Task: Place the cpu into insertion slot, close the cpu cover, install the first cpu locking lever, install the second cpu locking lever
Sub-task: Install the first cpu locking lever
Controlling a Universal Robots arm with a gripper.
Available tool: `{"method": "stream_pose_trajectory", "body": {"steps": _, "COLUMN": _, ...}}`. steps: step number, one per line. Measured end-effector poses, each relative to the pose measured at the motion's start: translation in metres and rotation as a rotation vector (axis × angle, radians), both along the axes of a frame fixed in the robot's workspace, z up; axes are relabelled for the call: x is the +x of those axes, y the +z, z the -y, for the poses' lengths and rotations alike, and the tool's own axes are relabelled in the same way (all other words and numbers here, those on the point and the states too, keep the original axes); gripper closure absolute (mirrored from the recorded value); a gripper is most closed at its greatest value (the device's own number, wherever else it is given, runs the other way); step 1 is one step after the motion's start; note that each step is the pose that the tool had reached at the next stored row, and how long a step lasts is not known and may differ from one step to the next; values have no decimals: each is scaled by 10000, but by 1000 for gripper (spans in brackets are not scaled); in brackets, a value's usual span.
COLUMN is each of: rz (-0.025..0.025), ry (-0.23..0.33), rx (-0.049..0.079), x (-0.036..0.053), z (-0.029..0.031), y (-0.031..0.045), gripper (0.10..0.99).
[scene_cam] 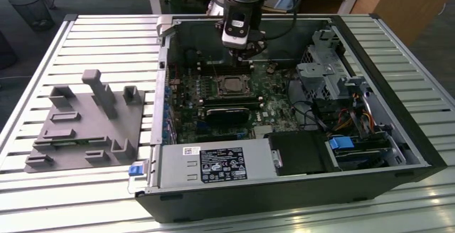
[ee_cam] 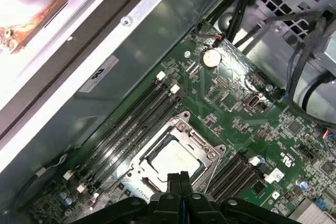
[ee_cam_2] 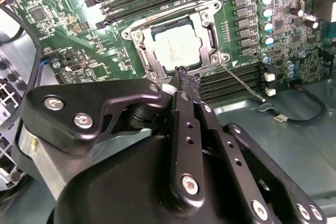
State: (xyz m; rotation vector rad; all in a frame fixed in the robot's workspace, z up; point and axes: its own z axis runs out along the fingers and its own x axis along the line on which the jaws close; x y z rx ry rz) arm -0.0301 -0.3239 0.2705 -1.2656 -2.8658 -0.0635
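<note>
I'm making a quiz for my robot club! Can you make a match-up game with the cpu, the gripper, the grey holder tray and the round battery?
Things: 1 cpu; 2 gripper; 3 grey holder tray; 4 round battery.
Places: A on the slatted table, outside the computer case; B coin-shaped, near the motherboard's edge; C lying in the cpu cover's window; D fingers shut, at the cover's edge.
Pairs: 1-C, 2-D, 3-A, 4-B.

An open computer case (scene_cam: 284,195) lies on the slatted bench (scene_cam: 106,35). A grey moulded holder (scene_cam: 85,126) sits beside it, at the exterior view's left. Inside the case: a silver power supply (scene_cam: 213,165).
</note>
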Motion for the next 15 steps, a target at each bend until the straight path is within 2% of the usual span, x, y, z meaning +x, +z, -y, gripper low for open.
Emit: {"method": "stream_pose_trajectory", "body": {"steps": 15, "rz": 0, "ry": 599, "rx": 0, "x": 0, "z": 0, "y": 0, "gripper": 980}}
